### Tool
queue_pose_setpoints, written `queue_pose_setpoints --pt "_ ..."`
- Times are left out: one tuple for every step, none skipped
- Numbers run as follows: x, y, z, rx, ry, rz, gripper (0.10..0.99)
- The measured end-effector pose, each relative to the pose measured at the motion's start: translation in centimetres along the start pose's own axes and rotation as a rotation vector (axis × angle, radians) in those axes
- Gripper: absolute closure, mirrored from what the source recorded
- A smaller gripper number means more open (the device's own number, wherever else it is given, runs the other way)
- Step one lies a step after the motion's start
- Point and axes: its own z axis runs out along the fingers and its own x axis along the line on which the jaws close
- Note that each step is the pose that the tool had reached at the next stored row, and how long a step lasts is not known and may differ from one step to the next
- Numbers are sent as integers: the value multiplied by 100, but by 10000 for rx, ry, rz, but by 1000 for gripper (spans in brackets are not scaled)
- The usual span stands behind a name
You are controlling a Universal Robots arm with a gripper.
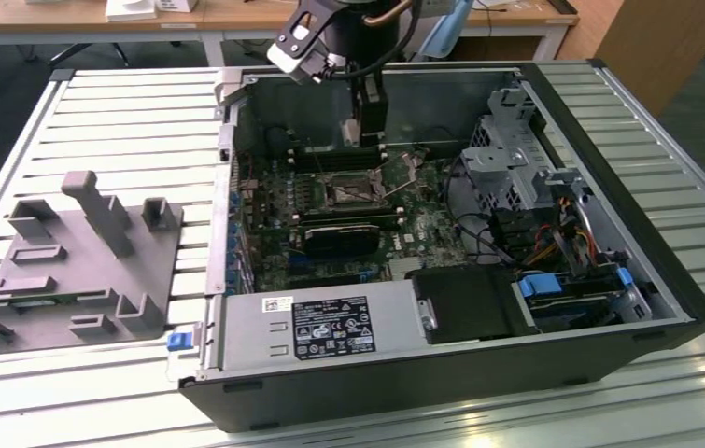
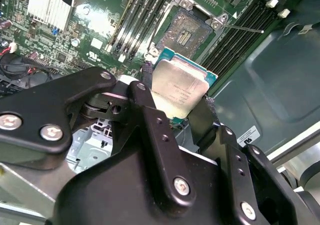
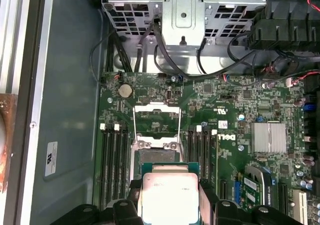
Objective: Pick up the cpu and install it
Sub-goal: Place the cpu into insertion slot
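Inside the open PC case (image 1: 452, 373), which lies on its side on the slatted tabletop (image 1: 651, 392), the tool (image 1: 359, 131) hangs over the back part of the motherboard (image 3: 240, 100). It's clenched on the cpu (image 2: 180, 90). In both wrist views you can see a black finger on each of two opposite edges, with the silver lid facing up toward the cameras and the green rim peeking out round it.

The bit that matters is chip vs. socket (image 2: 187, 32). The cpu isn't seated and it isn't touching the board, it's hovering above it. In the second wrist view the socket sits just past the chip's far edge, close but not underneath it. In the first wrist view the cpu (image 3: 170, 195) overlaps the socket's near side only slightly. So I'd say the gap is a short sideways offset plus the drop.

The chip is square, so there's no long axis to worry about. Its edges look pretty much parallel to the socket frame and to the RAM slots (image 3: 112, 160) either side, so I reckon rotation is about right. I can't tell which corner carries the alignment mark.

The socket looks open, with the bare contact field showing. The grey fixture (image 1: 78, 261) sits well apart from the case, on the exterior view's left.
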Motion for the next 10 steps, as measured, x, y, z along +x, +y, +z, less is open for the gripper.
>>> queue_pose_setpoints --pt "9 0 7 0 0 -1 549" --pt "18 -1 14 0 0 -2 549" --pt "27 -2 22 1 0 -2 549" --pt "35 -3 31 1 0 -2 549" --pt "39 -4 43 2 2 -2 549" --pt "43 -5 54 7 3 -1 549" --pt "47 -5 65 21 3 -2 549" --pt "49 -6 76 43 2 0 549" --pt "50 -7 89 71 2 1 549" --pt "52 -7 103 100 3 3 549"
